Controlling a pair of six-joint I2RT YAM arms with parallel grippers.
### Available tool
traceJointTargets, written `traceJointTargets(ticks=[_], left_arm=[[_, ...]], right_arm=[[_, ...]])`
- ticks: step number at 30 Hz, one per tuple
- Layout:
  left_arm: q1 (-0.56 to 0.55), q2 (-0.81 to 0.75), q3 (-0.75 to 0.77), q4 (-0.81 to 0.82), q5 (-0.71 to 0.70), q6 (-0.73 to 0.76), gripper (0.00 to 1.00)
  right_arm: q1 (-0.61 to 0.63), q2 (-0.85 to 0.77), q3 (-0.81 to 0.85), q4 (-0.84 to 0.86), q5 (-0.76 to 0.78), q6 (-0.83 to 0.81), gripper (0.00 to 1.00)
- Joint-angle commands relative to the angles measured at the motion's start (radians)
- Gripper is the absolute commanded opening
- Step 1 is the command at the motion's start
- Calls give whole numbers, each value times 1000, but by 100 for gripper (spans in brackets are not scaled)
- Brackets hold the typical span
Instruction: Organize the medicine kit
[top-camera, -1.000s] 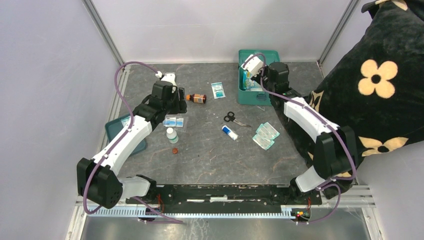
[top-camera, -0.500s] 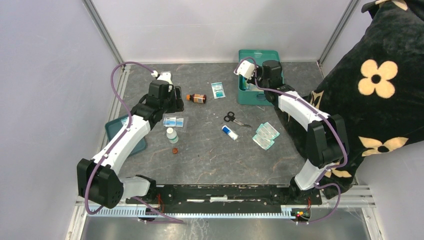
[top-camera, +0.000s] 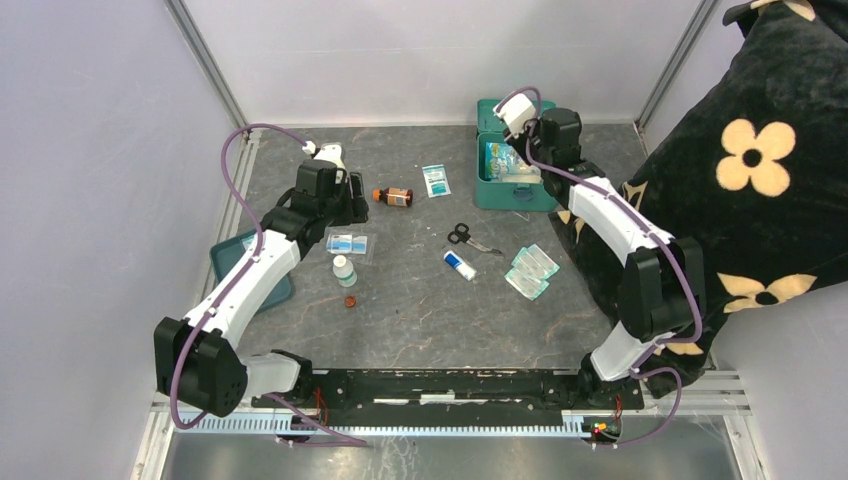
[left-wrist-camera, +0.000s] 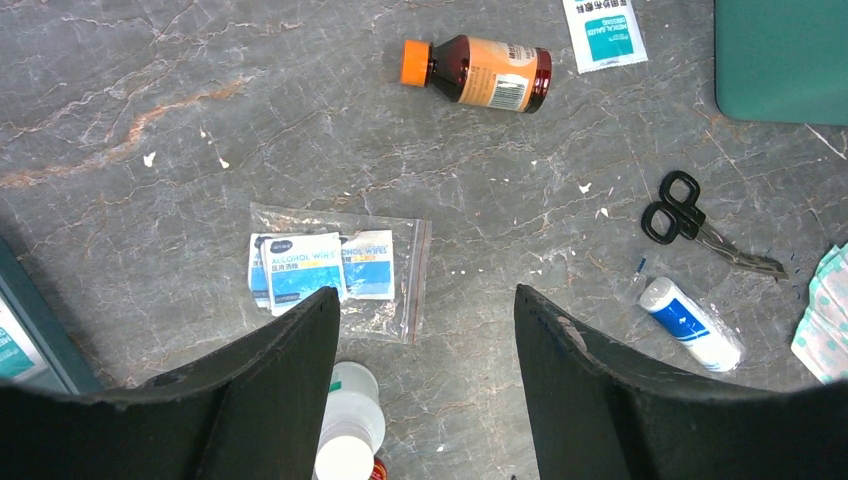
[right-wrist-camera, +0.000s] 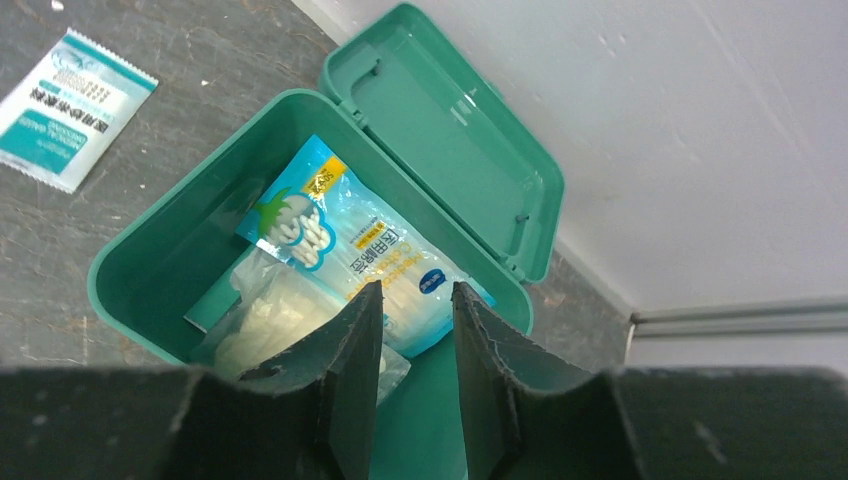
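Writing you can read: "ALCOHOL" on blue-and-white wipes in one clear bag (left-wrist-camera: 340, 270), under your left gripper (left-wrist-camera: 425, 300), whose fingers stand wide apart, holding nothing. One brown bottle (left-wrist-camera: 480, 74) and one pair of scissors (left-wrist-camera: 690, 215) lie nearby. Your right gripper (right-wrist-camera: 410, 300) hangs, fingers parted and empty, over the lid-up medicine kit (right-wrist-camera: 170, 250) at the table's (top-camera: 400, 310) far edge.

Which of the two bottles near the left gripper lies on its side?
The brown bottle with the orange cap lies on its side; the white bottle stands upright.
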Motion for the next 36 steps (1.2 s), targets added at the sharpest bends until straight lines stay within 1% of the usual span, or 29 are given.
traceJointTargets(ticks=[1, 6, 8, 11, 15, 18, 25, 36], left_arm=[[7, -2, -10, 54, 29, 19, 71], [8, 0, -10, 55, 33, 17, 72], [9, -1, -10, 55, 30, 18, 72], [10, -3, -10, 54, 28, 18, 72], [12, -3, -10, 55, 25, 18, 72], [14, 2, -8, 56, 27, 17, 72], [27, 7, -5, 59, 44, 16, 72], [55, 35, 0, 71, 93, 6, 72]], right_arm=[[-33, 42, 125, -99, 27, 207, 37], [-51, 109, 156, -99, 23, 377, 34], [-53, 144, 182, -96, 41, 430, 29], [-58, 204, 225, -95, 64, 495, 18], [-70, 266, 258, -67, 96, 554, 14], [-78, 300, 269, -43, 112, 601, 9], [-89, 368, 296, 5, 143, 632, 5], [-105, 461, 360, 8, 140, 636, 4]])
